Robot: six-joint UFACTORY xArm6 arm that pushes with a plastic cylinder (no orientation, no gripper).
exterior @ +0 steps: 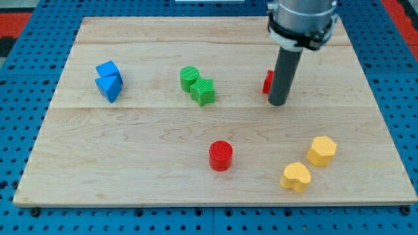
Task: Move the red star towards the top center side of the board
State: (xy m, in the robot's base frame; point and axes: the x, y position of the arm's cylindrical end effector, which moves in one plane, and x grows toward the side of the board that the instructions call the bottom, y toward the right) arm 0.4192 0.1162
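Note:
The red star (268, 81) lies on the wooden board (163, 150), right of centre in the upper half. Only its left edge shows; the dark rod hides the rest. My tip (277, 103) rests on the board just below and right of the star, touching or nearly touching it.
A green cylinder (189, 77) and a green star (203, 91) sit together left of the red star. Two blue blocks (108, 80) lie at the view's left. A red cylinder (221, 155) is at the lower middle. A yellow hexagon (321, 150) and a yellow heart (296, 176) are at the lower right.

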